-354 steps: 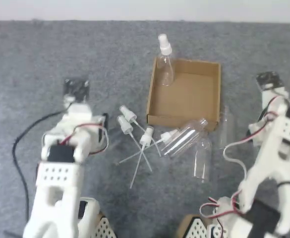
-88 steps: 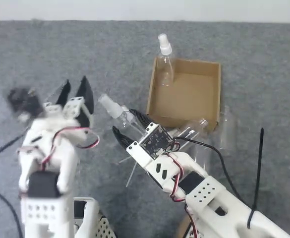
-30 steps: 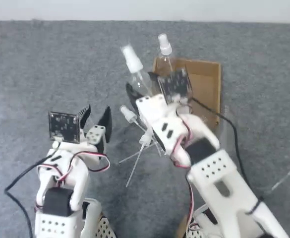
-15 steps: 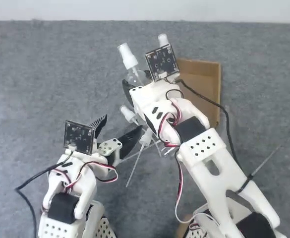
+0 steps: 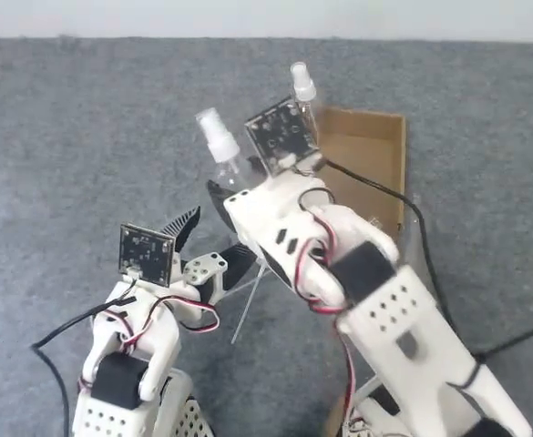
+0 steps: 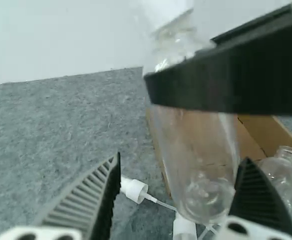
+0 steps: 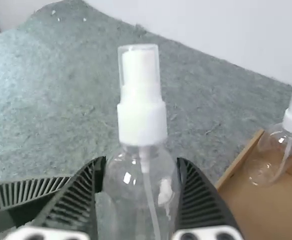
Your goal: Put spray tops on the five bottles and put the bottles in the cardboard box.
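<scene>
Near-left corner of the surface [image 5: 84, 118]: left end effector [image 5: 220, 232] with its fingers spread wide. The wrist view shows them either side of the bottle's lower end; contact not clear. The bottle [image 7: 136, 200] is held up off the surface near the middle, its spray top [image 7: 141, 107] already on and leaning toward the far-left corner. The right end effector [image 7: 141, 167] is clamped across its clear body below the shoulder. Judged empty thin plastic: very light, slick, walls likely to give under a hard squeeze. The best hold is probably around the widest part of the body. The top is a poor place to take hold, since it could twist or pull off. A loose top [image 6: 134, 190] with its thin tube lies on the surface beneath. Right of that is the box [image 5: 368, 155], toward the far edge, open upward. A second bottle [image 7: 268, 160] with a top stands in the box's far-left corner. A bare bottle [image 6: 285, 162] lies by the box's near side. The surface is grey, felt-like and should grip well; round bottles may roll less on it. A plain white wall [image 7: 225, 30] runs behind the far edge.
</scene>
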You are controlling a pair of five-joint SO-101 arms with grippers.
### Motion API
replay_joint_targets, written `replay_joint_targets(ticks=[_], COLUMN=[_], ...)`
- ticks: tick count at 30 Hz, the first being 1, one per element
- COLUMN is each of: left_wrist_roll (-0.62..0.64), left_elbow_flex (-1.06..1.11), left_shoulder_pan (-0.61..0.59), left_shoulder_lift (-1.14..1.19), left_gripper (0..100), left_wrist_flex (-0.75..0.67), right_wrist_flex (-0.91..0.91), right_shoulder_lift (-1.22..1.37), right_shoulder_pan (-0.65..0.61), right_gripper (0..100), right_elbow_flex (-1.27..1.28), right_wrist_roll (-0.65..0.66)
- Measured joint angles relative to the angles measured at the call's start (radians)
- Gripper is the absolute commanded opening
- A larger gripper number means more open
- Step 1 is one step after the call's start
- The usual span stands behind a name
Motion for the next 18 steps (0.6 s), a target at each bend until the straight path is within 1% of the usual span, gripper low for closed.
replay_joint_targets(ticks=[6,13,15,18], left_wrist_roll=[-0.006,-0.006,-0.006,-0.006], left_elbow_flex=[0.000,0.000,0.000,0.000], left_shoulder_pan=[0.000,0.000,0.000,-0.003], left_shoulder_lift=[0.002,0.006,0.006,0.006], left_gripper=[33,33,33,33], left_wrist_flex=[0.000,0.000,0.000,0.000], right_wrist_flex=[0.086,0.092,0.092,0.094], right_shoulder_lift=[-0.077,-0.081,-0.081,-0.081], right_shoulder_pan=[0.002,0.002,0.021,0.086], right_gripper=[0.6,0.6,0.6,0.6], right_elbow_flex=[0.000,0.000,0.000,0.000], right_wrist_roll=[-0.002,-0.002,-0.002,0.011])
